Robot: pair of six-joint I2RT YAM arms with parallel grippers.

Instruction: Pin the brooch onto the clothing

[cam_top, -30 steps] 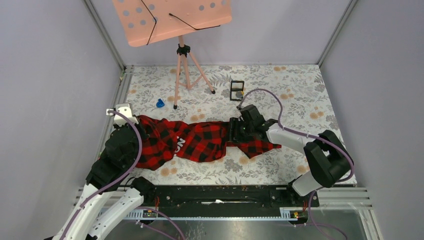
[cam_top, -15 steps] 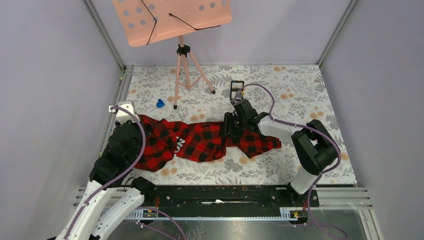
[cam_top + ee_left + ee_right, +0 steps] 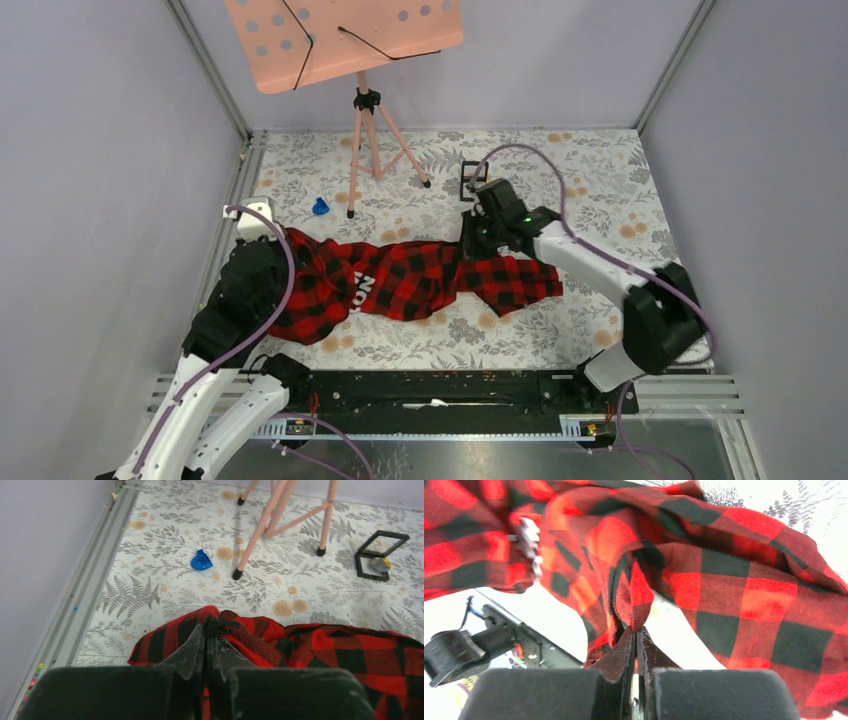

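Shifted toward the table's (image 3: pixel 600 180) far edge, the right gripper (image 3: pixel 636 632) is clenched on the clothing (image 3: pixel 400 280) (as is the left gripper (image 3: pixel 207 637)); it should be pulled taut evenly.

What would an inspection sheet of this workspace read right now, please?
surface: floral mat, lying flat.
job's things: checked shirt bunched across the mat; brooch in the black frame box, not yet pinned.
clutter: small blue object by a stand foot.
end effectors: left end effector shut on the shirt; right end effector shut on a shirt fold.
cables: purple cable loops above the right arm.
surroundings: pink music stand; grey walls.
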